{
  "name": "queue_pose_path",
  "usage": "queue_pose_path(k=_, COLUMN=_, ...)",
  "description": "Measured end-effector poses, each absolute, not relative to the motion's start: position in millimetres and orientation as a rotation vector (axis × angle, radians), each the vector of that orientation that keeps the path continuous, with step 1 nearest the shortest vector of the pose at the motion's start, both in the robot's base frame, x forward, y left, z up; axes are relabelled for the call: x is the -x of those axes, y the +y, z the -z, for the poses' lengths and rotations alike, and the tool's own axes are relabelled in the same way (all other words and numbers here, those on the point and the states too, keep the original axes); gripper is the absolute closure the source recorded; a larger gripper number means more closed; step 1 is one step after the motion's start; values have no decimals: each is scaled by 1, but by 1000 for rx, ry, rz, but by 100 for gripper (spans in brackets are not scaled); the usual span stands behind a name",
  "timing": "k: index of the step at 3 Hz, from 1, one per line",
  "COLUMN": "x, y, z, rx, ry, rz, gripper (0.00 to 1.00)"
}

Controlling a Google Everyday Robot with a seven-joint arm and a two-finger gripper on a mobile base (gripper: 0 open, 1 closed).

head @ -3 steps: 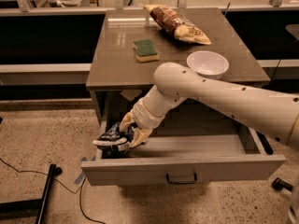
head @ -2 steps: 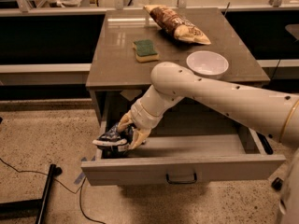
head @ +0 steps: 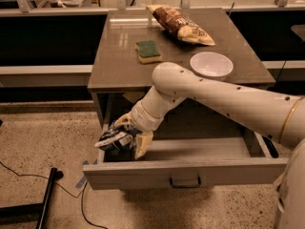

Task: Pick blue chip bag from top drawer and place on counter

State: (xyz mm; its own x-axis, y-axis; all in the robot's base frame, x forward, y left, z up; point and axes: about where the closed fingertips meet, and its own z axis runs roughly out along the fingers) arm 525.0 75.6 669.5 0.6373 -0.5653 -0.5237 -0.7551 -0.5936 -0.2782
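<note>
The gripper (head: 125, 140), opening around the bag (head: 109, 140) at the drawer's (head: 186, 173) nine o'clock end, may lose it: the counter (head: 119, 66) edge overhangs at twelve.

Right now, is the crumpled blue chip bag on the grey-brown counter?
No, the gripper is opening around the bag in the open grey drawer, at its end.

I can read no lettering anywhere; the white marks on the blue chip bag (head: 109, 138), between my end effector's opening fingers at the top drawer's (head: 190, 173) left end, are illegible.
</note>
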Motion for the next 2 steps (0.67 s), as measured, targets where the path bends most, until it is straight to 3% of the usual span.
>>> queue_pose_path(k=1, x=-528, y=70, z=-672, rx=2340, ry=1056, rz=-551, gripper=3)
queue_pose_path(k=2, x=-530, y=68, z=-672, rx=2305, ry=1076, rz=-578, gripper=0)
